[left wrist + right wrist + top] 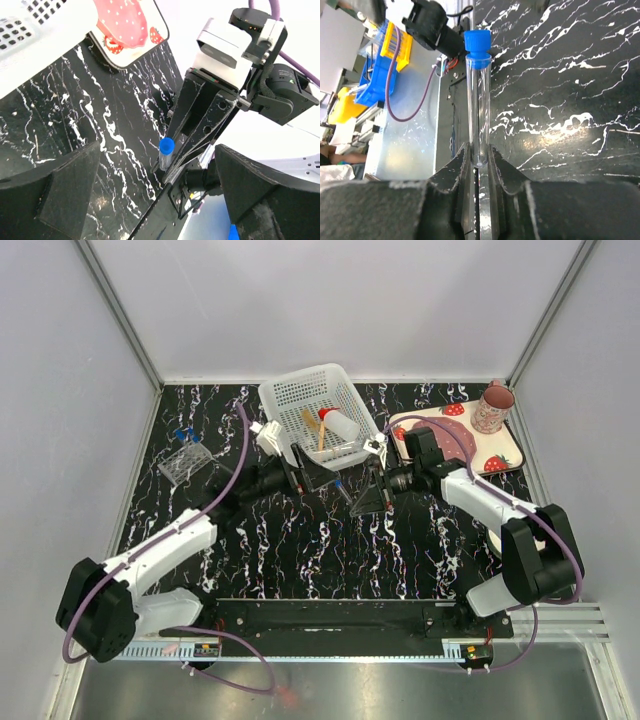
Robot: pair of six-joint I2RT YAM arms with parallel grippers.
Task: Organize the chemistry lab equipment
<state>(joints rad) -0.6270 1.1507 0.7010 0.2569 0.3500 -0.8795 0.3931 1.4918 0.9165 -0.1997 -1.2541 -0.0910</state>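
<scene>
My right gripper point(479, 156) is shut on the bottom of a clear tube with a blue cap point(478, 75), holding it over the black marbled table near the middle point(343, 483). My left gripper point(156, 167) is open and empty, its jaws wide to either side of that tube point(166, 152) without touching it. The clear tube rack point(187, 463) stands at the left, with blue caps point(182, 433) just behind it. The red-capped squeeze bottle point(338, 424) and thin orange sticks point(311, 423) lie in a white basket point(290, 390). No funnel shows.
The strawberry-print tray point(505, 455) with a pink mug point(492, 408) sits at the back right, close behind my right arm. The tray's corner also shows in the left wrist view point(132, 30). White walls close in the table on three sides.
</scene>
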